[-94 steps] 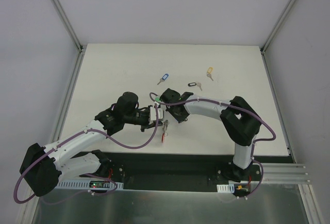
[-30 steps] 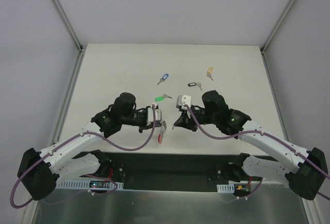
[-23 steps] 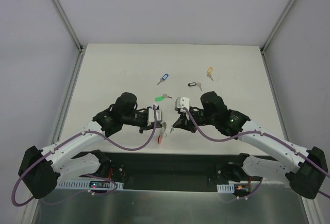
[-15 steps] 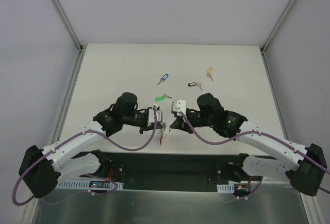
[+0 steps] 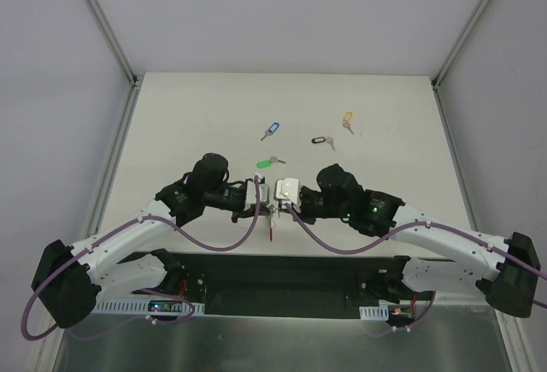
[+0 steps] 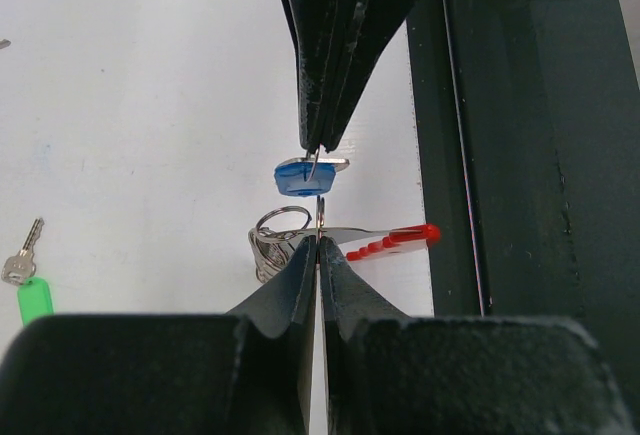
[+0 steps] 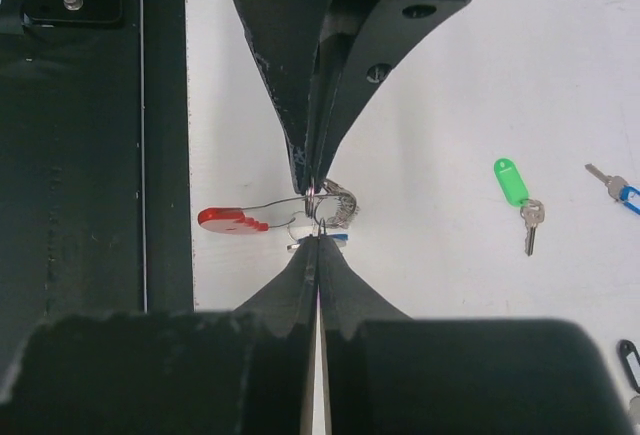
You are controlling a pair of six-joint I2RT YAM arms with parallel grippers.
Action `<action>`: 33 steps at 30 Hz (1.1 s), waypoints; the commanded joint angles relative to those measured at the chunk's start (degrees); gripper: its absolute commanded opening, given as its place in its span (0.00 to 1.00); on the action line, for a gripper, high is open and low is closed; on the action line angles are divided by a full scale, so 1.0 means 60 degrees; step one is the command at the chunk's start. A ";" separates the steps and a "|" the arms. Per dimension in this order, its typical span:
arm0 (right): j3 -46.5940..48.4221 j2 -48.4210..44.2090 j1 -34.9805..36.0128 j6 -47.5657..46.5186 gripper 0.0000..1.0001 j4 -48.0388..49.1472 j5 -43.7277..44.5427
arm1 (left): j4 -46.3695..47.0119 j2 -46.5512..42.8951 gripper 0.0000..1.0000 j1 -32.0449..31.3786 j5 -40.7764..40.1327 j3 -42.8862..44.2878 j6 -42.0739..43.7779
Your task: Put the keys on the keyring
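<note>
Change: within the last second the right hand (image 7: 318,243) has been brought leftward over the bench (image 5: 197,115) until its tips meet those of the left hand (image 6: 318,247). The gap that lay between them is now closed.
Meaning: a two-handed threading step is judged to be under way. One key is being worked at the loop, and four are not yet taken up.
Right hand: closed to a hairline. The thin wire ring of the blue-tagged key (image 6: 300,177) appears to be pinched at the very tips, though the contact is too fine to be confirmed.
Left hand: closed equally tight on the wire of the keyring (image 6: 395,242). The red band is pointed toward the near edge and the grey strap is bunched beside the tips.
Remaining keys: the green-tagged key (image 5: 267,164) lies just beyond the hands. The second blue key (image 5: 272,129), black key (image 5: 320,141) and yellow key (image 5: 347,120) are seen farther back, well apart.
</note>
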 commanded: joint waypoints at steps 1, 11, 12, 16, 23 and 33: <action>0.0661 0.0140 0.0252 -0.0341 0.01 0.0134 0.0488 | 0.0096 -0.0005 0.00 -0.0064 0.0356 0.0225 0.0091; 0.0866 0.0447 0.0457 -0.0502 0.01 -0.0070 0.0532 | 0.0096 0.0009 0.00 -0.0063 0.0341 0.0240 0.0076; 0.0881 0.0462 0.0458 -0.0516 0.01 -0.0100 0.0518 | 0.0096 -0.0005 0.00 -0.0064 0.0312 0.0254 0.0076; 0.0896 0.0506 0.0472 -0.0516 0.01 -0.0203 0.0503 | 0.0081 0.0024 0.00 -0.0063 0.0312 0.0254 0.0062; 0.0837 0.0345 0.0487 -0.0458 0.01 -0.0086 0.0474 | 0.0096 0.0053 0.00 -0.0064 0.0268 0.0254 0.0047; 0.0691 0.0081 0.0487 -0.0370 0.01 0.0075 0.0503 | 0.0081 0.0126 0.00 -0.0049 0.0268 0.0254 0.0018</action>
